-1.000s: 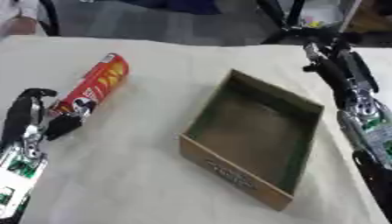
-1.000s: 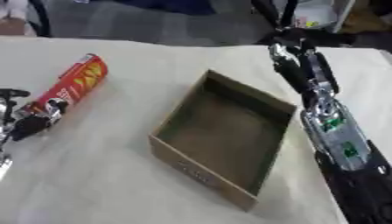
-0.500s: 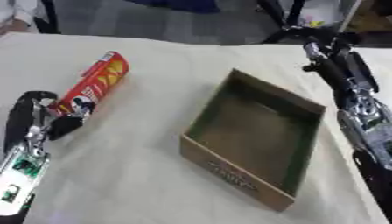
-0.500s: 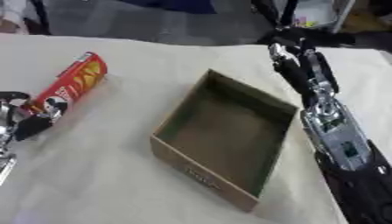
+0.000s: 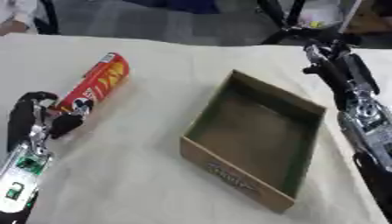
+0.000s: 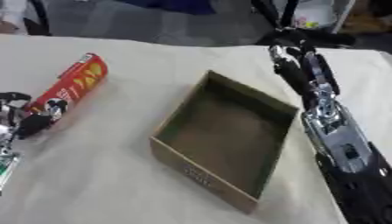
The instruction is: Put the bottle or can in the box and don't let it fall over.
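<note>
A: Where's the can?
B: Red can [image 5: 93, 87] lying on its side on the cream surface [image 5: 145, 183], left-centre of frame, top end toward upper right. Not in the box.
A: Box?
B: Open cardboard box [image 5: 253, 144], centre-right, nothing inside, well apart from the can.
A: Left hand?
B: Left hand [image 5: 40, 120] at lower left, right at the can's near end. Dark fingers [image 5: 67, 124] curled, touching that end; can't tell if they really wrap it.
A: Right hand?
B: Right hand [image 6: 295, 59] at upper right, beyond the box's far corner. Holds nothing that I can see; finger pose, cannot tell, too dark and blurred.
</note>
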Tool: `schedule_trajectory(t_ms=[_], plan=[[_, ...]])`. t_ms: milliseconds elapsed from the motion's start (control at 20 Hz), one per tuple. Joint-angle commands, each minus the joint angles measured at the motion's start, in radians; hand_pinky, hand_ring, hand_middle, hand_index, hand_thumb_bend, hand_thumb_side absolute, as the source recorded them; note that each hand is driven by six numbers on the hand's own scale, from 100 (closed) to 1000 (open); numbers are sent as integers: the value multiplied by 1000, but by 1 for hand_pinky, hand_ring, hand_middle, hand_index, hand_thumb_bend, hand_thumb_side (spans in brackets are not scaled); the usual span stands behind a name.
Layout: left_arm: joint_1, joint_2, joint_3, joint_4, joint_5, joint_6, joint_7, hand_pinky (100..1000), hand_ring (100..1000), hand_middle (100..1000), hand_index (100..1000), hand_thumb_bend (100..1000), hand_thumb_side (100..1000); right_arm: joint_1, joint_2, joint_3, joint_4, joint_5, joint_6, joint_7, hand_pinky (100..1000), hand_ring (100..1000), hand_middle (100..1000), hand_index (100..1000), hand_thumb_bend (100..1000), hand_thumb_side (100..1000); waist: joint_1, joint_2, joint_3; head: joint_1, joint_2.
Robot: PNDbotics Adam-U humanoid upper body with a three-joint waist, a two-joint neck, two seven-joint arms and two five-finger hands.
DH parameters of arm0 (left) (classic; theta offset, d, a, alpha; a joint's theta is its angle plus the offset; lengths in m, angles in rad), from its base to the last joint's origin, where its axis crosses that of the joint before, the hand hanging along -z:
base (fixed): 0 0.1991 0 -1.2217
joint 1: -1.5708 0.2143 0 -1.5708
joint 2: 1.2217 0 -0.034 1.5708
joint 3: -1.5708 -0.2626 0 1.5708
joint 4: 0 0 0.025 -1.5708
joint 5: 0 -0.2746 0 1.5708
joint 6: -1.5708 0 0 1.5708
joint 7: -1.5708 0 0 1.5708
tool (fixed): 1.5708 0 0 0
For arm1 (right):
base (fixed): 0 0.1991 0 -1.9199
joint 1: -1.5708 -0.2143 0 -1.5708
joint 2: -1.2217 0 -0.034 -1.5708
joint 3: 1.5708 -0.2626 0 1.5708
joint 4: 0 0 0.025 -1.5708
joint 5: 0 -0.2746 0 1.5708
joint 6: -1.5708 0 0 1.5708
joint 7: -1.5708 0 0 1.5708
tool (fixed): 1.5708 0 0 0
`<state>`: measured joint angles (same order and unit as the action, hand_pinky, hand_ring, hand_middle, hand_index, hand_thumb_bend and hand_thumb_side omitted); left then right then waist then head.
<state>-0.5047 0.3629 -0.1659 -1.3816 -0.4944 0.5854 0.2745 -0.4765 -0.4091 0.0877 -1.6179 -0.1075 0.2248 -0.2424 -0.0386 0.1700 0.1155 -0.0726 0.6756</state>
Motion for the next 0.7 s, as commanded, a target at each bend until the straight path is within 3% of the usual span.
schedule_trajectory(t_ms=[50, 700], plan=[[-23, 5, 13, 5, -1, -1, 10, 486, 707, 772, 738, 605, 510, -18, -18, -5, -9, -1, -1, 1, 693, 987, 1000, 1000, 100, 582, -12, 0, -3, 1, -11], [-81, 6, 13, 80, -108, 31, -103, 513, 724, 783, 763, 579, 447, -16, -17, -5, -10, 1, -2, 0, 693, 987, 1000, 1000, 100, 585, -10, 2, -8, 2, -12]])
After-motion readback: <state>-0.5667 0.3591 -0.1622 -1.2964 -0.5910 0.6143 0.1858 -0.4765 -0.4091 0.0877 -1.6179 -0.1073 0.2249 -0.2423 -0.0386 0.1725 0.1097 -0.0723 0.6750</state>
